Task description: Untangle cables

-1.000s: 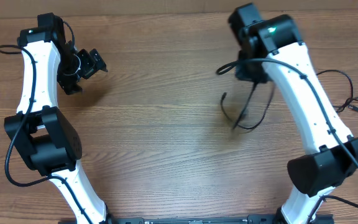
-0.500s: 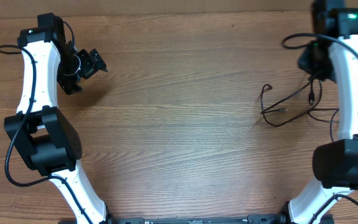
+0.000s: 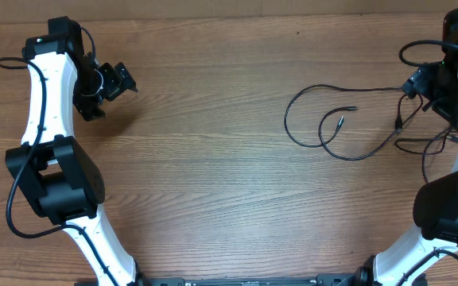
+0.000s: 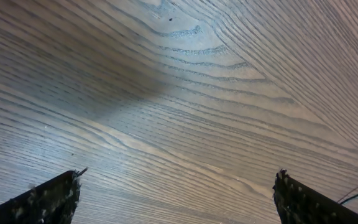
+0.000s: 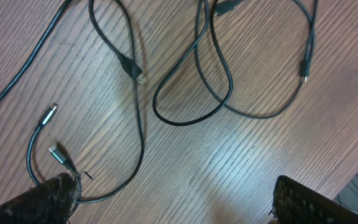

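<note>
The right arm is swinging out toward the right edge of the desk (image 3: 213,159), and that is the big change. A second ago it was hanging over the middle-right of the desk with the cables (image 3: 341,122) dangling from it in a tight clump. Now they are lying flat on the wood, drawn out into wide, open loops that reach from right of the middle to the right edge.

The right pincer (image 5: 178,186) is now standing spread. Its wrist view is showing the two fingertips far apart at the bottom corners, with bare wood between them and cables and two plug ends just beside the left tip. So I judge it is letting go, not gripping.

The left pincer (image 3: 122,82) is sitting where it was near the far left corner, also spread, with nothing but wood grain beneath it.

For the task, the drag is doing good work: several plug ends are lying free and apart. A few strands are still crossing one another near the right edge, so some separating is probably left.
</note>
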{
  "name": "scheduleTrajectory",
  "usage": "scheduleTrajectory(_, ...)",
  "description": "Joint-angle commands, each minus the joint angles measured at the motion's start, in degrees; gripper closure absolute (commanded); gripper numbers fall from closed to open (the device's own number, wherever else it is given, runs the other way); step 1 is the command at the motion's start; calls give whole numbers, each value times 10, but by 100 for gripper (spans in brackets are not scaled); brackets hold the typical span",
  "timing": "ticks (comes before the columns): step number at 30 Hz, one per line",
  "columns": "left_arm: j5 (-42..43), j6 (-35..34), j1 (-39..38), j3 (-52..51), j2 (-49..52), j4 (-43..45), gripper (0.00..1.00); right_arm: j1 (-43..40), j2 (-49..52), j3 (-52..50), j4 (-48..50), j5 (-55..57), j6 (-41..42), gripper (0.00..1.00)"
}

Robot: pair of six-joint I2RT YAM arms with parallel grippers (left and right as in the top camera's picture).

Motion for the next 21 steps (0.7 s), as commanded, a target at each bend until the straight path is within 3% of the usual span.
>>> scheduleTrajectory(1, 5, -2, -5, -2, -5, 1, 0, 0, -18, -2, 5, -14, 2, 0)
scheduleTrajectory(21, 5, -2, -5, -2, -5, 0, 1, 0, -18, -2, 18, -59, 2, 0)
